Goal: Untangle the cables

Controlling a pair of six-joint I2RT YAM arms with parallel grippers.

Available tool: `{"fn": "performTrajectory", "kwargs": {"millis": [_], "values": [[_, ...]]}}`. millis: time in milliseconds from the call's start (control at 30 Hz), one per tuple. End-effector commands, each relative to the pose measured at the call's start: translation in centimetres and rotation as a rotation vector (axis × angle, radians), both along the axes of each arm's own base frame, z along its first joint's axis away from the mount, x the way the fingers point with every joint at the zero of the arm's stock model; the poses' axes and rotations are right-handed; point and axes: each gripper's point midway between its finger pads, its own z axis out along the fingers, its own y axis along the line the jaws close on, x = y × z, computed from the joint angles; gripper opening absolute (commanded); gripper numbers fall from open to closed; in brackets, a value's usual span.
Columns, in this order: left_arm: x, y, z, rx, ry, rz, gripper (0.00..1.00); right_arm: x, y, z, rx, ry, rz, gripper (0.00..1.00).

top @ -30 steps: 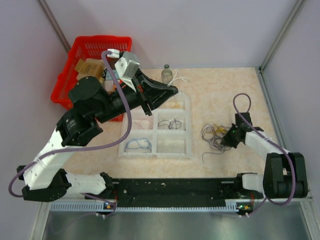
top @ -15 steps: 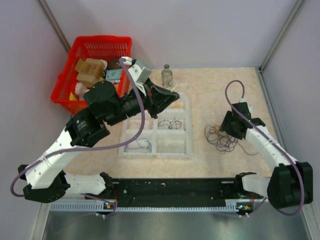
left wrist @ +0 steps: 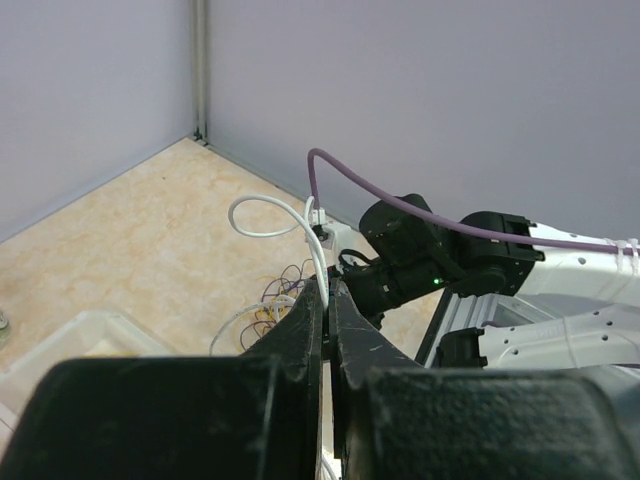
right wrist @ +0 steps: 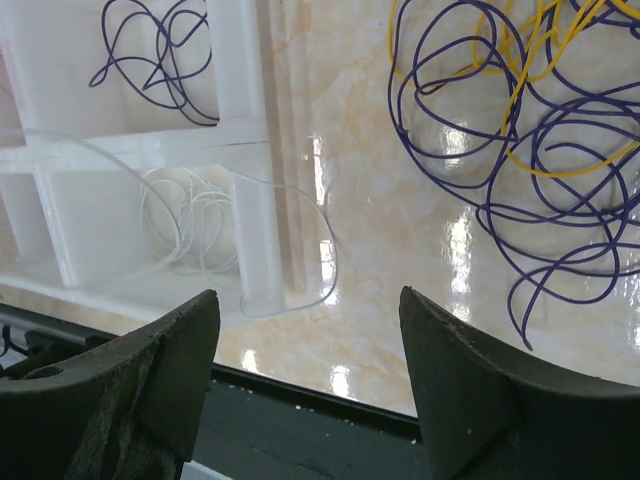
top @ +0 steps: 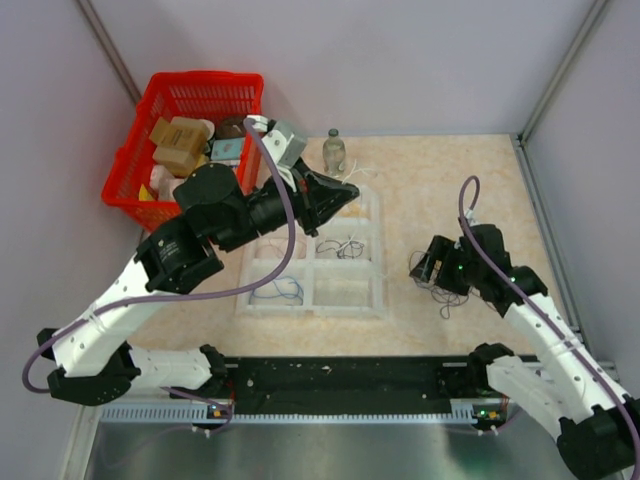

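Note:
The cables [right wrist: 520, 130] are a bunch of dark purple and yellow loops on the tabletop; in the top view only a few strands [top: 446, 296] show beside my right arm. My right gripper [right wrist: 308, 295] hangs open and holds nothing, over bare table between the bunch and the white tray [right wrist: 236, 90]; the top view shows this gripper [top: 426, 262] right of the tray. My left gripper [left wrist: 326, 285] is shut on a white wire [left wrist: 265, 214] that loops up from its tips. From above, that gripper [top: 351, 190] is over the tray's far edge.
The white tray [top: 377, 262] has several compartments; one holds a purple wire [right wrist: 150, 50], another a white wire [right wrist: 195, 215]. A red basket [top: 135, 150] of boxes stands at the far left, a glass bottle [top: 334, 152] behind the tray. A black rail [top: 340, 375] runs along the near edge.
My right gripper opened, let go of the bunch and moved left toward the tray. The bunch has loosened into more open loops. My left arm pulled back slightly, still shut on the white wire.

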Motion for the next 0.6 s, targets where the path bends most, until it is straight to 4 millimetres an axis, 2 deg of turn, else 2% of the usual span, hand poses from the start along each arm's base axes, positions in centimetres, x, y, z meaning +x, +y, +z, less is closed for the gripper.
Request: {"fn": "performTrajectory", "kwargs": {"millis": [0,67,167,233,333,400,500,567], "values": [[0.9,-0.5,0.3,-0.018,-0.030,0.026,0.00,-0.7,0.8,1.8,0.078,-0.048,0.003,0.72],[1.2,-0.6,-0.1,-0.011,-0.031,0.033,0.00,-1.1,1.2,1.6,0.102,-0.031,0.016,0.72],[1.4,-1.2,-1.8,0.003,0.001,0.031,0.00,-1.7,1.3,0.6,0.116,0.001,0.011,0.70],[1.4,-1.7,-3.8,-0.001,0.057,0.022,0.00,-2.0,1.3,-0.1,0.117,0.018,0.008,0.66],[1.4,-2.0,-7.2,0.011,0.129,0.020,0.00,-2.1,1.7,-0.1,0.146,0.025,0.017,0.63],[1.7,-1.9,-10.5,0.042,0.182,0.047,0.00,-2.1,2.0,0.3,0.166,0.011,0.026,0.63],[2.3,-1.3,-13.0,0.056,0.233,0.098,0.00,-2.1,2.3,0.6,0.177,0.007,0.039,0.62],[2.2,-1.0,-13.9,0.059,0.258,0.109,0.00,-2.2,2.3,0.4,0.176,0.016,0.044,0.62]]}}
